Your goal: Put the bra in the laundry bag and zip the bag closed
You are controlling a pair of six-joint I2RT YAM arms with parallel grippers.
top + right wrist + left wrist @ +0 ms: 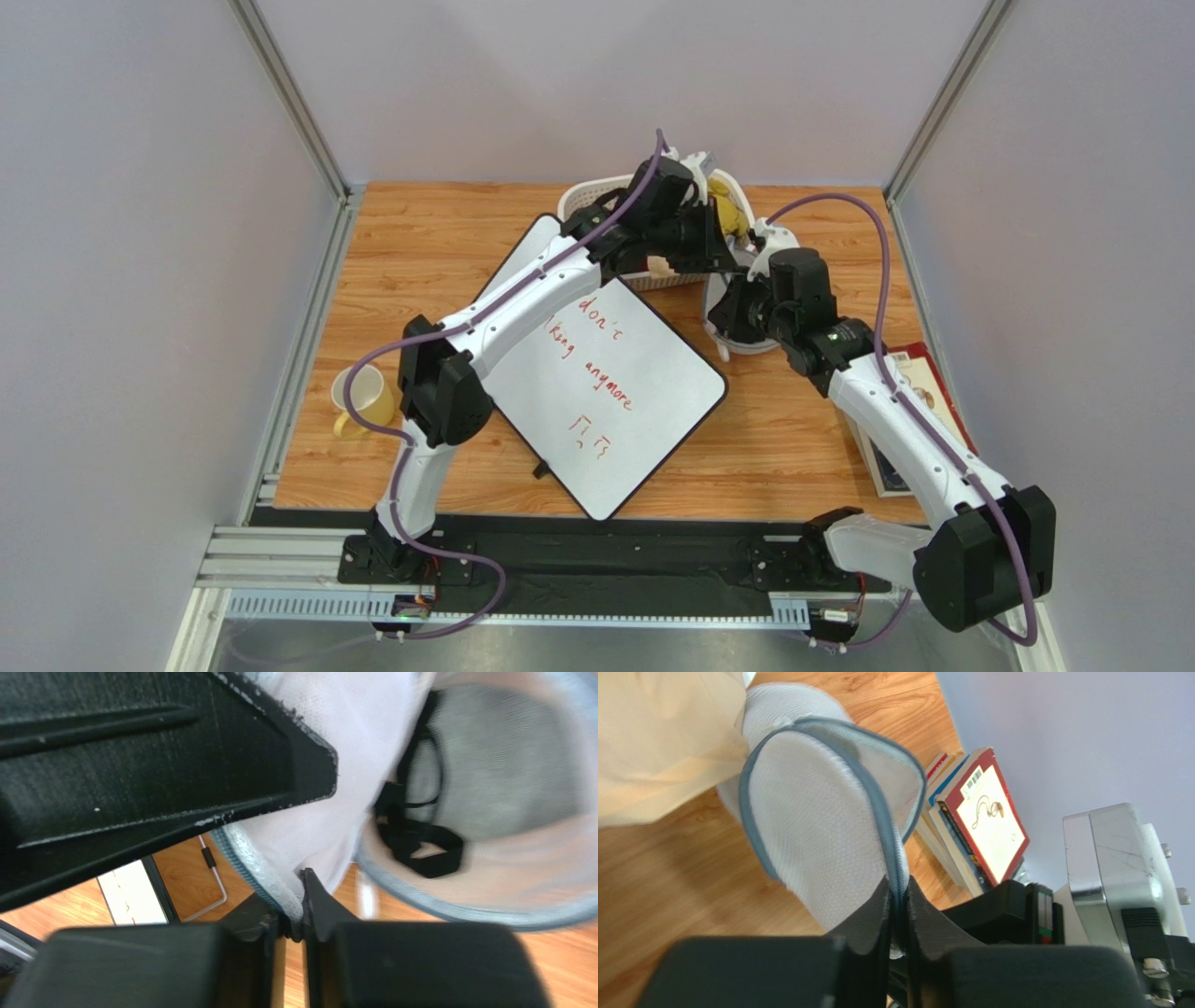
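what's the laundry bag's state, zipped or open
Open. The laundry bag has its grey zipper rim gaping in a wide ring, and the bra shows its black straps inside.

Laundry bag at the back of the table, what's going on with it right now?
Both robot arms are holding the white mesh laundry bag up at the far side of the table. The left hand is pinched shut on its grey zipper rim, and the right hand is pinched shut on the mesh edge. The bag's mouth is open, and the black straps of the bra show inside it. The zip is not yet closed.
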